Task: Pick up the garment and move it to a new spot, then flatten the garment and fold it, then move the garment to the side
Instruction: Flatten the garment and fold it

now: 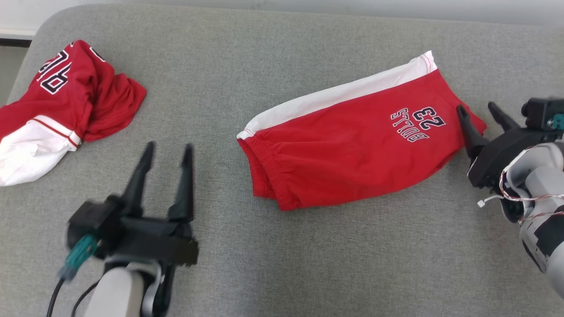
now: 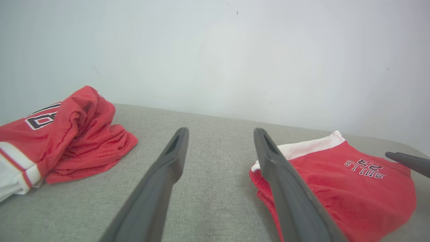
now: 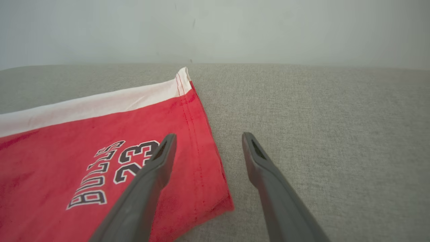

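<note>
Folded red-and-white shorts (image 1: 352,141) flat on grey cushion (image 1: 273,264)

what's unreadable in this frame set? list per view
- Head view: crumpled red garment is cut off by the left edge; its print is folded over and unreadable.
- Head view: base of the left gripper is blurred.
- Head view: unclear whether the right gripper touches the red shorts.
- Left wrist view: shorts' waistband partly behind a finger.
- Right wrist view: shorts cut off by left and bottom edges.

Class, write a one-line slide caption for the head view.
Folded red shorts lie on the grey cushion between the open left gripper and open right gripper; a crumpled red jersey sits far left.
</note>
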Controlling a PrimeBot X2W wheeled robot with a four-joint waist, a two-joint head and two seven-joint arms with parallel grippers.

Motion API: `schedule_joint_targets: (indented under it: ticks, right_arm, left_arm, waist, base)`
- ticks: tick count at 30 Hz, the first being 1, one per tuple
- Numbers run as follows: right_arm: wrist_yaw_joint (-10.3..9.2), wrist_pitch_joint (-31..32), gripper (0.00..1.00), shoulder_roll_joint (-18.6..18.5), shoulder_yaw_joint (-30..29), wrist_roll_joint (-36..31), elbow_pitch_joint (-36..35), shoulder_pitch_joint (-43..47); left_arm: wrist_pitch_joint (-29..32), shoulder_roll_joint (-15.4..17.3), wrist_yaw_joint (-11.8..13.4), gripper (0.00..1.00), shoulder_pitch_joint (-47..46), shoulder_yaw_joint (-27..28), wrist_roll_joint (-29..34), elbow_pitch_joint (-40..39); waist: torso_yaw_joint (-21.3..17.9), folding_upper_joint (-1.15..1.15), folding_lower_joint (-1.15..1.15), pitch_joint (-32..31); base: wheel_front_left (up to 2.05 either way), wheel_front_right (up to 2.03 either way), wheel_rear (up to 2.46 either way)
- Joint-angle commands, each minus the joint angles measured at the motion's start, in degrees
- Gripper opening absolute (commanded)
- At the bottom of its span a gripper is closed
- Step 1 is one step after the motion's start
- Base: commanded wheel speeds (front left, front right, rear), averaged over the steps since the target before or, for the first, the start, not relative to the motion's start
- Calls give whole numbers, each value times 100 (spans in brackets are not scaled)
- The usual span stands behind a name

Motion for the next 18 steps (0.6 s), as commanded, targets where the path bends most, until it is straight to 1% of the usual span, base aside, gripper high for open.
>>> schedule_joint_targets:
  ticks: [1, 3, 4, 6, 10, 11, 12, 13, 18]
  right_arm:
    - [-15, 41, 100, 37, 47, 86, 66, 99]
    - [-15, 77, 100, 66, 93, 162, 131, 103]
    - [-15, 77, 100, 66, 93, 162, 131, 103]
    - [-15, 109, 100, 79, 145, 210, 212, 135]
    - [-15, 260, 100, 124, 262, 322, 390, 203]
    - [-15, 309, 58, 141, 287, 356, 426, 228]
    - [-15, 324, 37, 146, 309, 385, 450, 232]
    - [-15, 327, 0, 147, 329, 414, 464, 229]
    - [-15, 111, 0, 174, 270, 629, 467, 241]
  left_arm:
    - [-2, -49, 35, 100, 238, 174, 200, -179]
    - [-2, -100, 69, 100, 445, 426, 397, -420]
    - [-2, -100, 69, 100, 445, 426, 397, -420]
    - [-2, -157, 112, 100, 621, 653, 506, -608]
    - [-2, -222, 68, 100, 851, 904, 612, -775]
    - [-2, -232, 37, 100, 881, 926, 629, -788]
    - [-2, -239, 26, 100, 902, 946, 641, -794]
    - [-2, -241, 21, 100, 918, 960, 653, -791]
    - [-2, -247, -16, 100, 958, 984, 530, -729]
  waist:
    - [20, 0, 1, 18]
    - [46, 0, 1, 39]
    - [46, 0, 1, 39]
    - [74, 0, 1, 55]
    - [126, 0, 1, 63]
    - [134, 0, 1, 60]
    - [140, 0, 1, 57]
    - [141, 0, 1, 52]
    - [29, 0, 1, -67]
  base:
    - [0, 0, 0]
    - [0, 0, 0]
    - [0, 0, 0]
    - [0, 0, 0]
    - [0, 0, 0]
    - [0, 0, 0]
    - [0, 0, 0]
    - [0, 0, 0]
    - [0, 0, 0]
